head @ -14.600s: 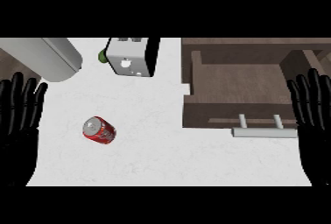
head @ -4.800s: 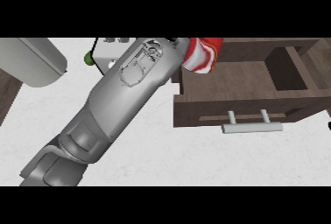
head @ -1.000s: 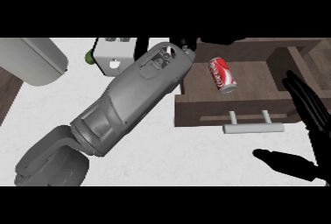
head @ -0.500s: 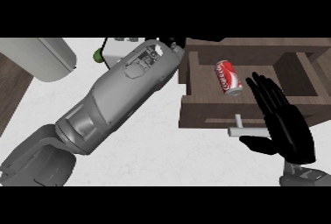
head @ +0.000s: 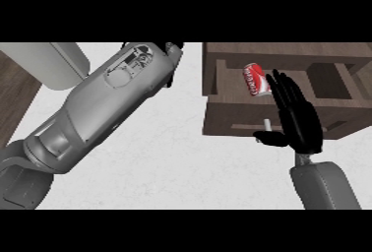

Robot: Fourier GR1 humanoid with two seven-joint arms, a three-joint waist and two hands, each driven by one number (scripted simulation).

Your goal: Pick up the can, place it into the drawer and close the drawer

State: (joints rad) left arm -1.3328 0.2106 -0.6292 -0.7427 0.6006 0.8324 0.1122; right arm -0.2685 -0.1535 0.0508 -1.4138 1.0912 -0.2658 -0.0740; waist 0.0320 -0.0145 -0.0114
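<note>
In the upper right of the frame, one red can (head: 255, 79) lies on its side inside the one open brown drawer (head: 218, 106), near its left wall. The right hand (head: 298, 118) sits over the drawer front, fingers straight and spread upward, thumb jutting left across the pale handle (head: 266, 125). One big grey left forearm (head: 102, 113) slants from lower left to top centre over the white surface (head: 174, 167); its hand is cut off up there, grip impossible to tell.

Right hand (head: 298, 115) flat, fingers straight; left forearm stretched upward
</note>
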